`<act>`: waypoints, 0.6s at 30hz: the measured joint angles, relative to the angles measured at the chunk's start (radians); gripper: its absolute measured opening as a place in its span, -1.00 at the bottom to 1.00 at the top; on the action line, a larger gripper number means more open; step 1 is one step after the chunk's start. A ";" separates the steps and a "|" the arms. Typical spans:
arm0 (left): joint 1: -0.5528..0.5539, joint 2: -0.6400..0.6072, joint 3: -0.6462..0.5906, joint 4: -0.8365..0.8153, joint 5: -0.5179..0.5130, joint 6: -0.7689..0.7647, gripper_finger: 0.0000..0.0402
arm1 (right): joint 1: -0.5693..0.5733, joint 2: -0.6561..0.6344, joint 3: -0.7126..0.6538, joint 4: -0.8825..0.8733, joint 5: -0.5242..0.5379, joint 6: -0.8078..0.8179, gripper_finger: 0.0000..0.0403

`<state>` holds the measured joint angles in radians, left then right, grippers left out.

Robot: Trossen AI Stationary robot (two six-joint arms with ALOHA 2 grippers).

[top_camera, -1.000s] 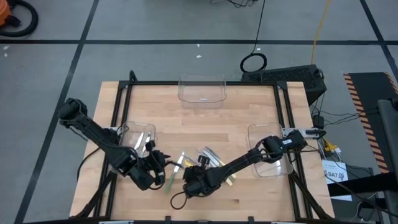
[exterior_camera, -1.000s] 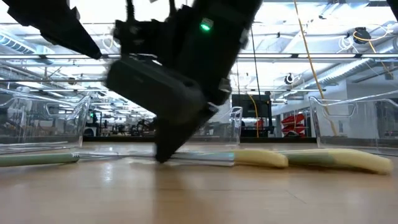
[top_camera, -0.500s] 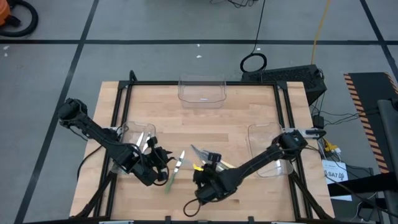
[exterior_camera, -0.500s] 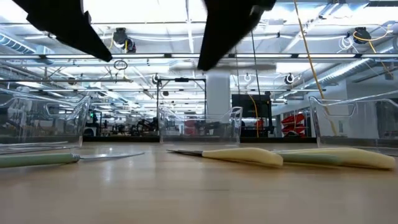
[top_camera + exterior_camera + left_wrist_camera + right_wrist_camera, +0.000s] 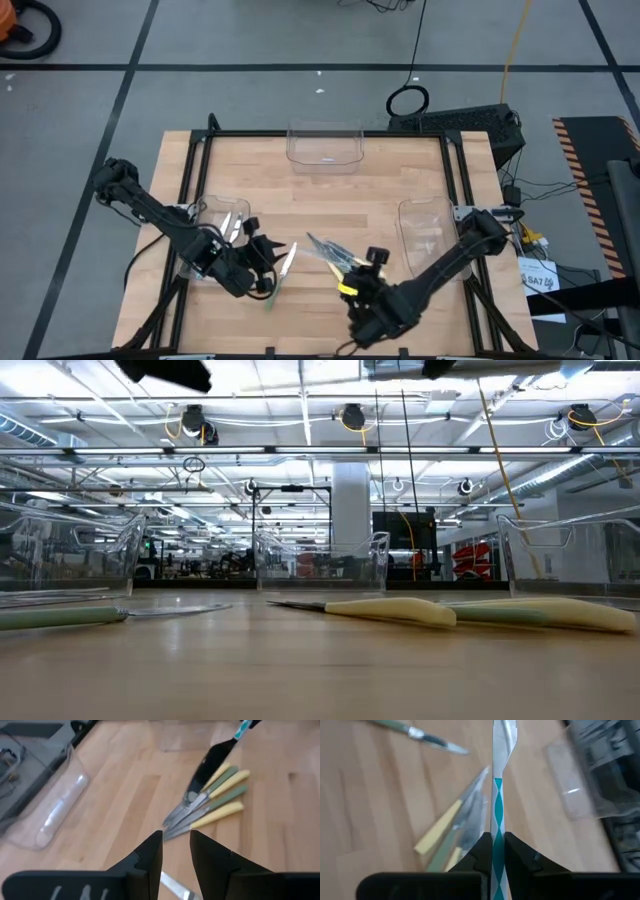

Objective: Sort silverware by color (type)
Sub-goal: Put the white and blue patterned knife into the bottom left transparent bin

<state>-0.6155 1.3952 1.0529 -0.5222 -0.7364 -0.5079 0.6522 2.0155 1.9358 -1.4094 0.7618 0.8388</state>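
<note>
Now the teal-handled knife [image 5: 498, 795] is clear of the tabletop [image 5: 380, 190], pinched between the right gripper's [image 5: 494, 851] closed fingers near the front edge; it awaits a bin. The left gripper [image 5: 175, 851], fingers slightly apart and empty, hovers beside a green-handled utensil [image 5: 272, 290].

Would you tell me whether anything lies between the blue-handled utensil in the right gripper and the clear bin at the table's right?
Nothing visible does: only bare wood separates the blue-handled utensil in the right gripper from the clear bin; the loose utensils lie opposite.
</note>
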 joint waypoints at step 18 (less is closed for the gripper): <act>0.027 0.000 0.028 0.002 -0.055 0.147 -0.46 | 0.092 -0.194 -0.224 -0.097 0.211 0.169 -0.89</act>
<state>-0.5886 1.3949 1.0813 -0.5201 -0.7911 -0.3607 0.7438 1.8219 1.7117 -1.5062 0.9725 1.0079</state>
